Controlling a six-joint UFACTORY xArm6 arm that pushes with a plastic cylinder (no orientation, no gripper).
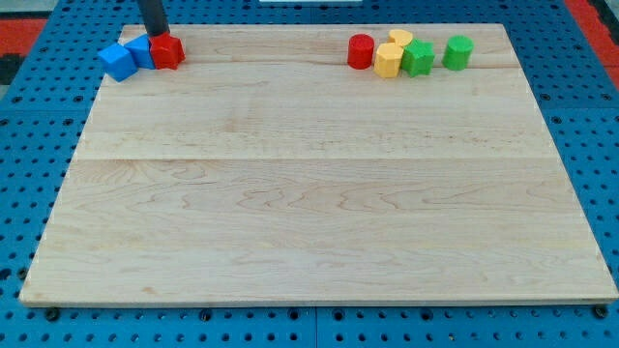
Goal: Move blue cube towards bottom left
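A blue cube (pixel 117 61) sits at the top left corner of the wooden board (pixel 319 193), partly over its left edge. A second blue block (pixel 140 50) touches it on the right, and a red block (pixel 167 51) touches that one. My tip (pixel 156 34) comes down from the view's top, just behind the second blue block and the red block, right of the blue cube.
At the top right stand a red cylinder (pixel 361 51), a yellow block (pixel 388 60), a yellow heart-like block (pixel 400 40), a green star-like block (pixel 418 58) and a green cylinder (pixel 457 52). A blue pegboard (pixel 39 145) surrounds the board.
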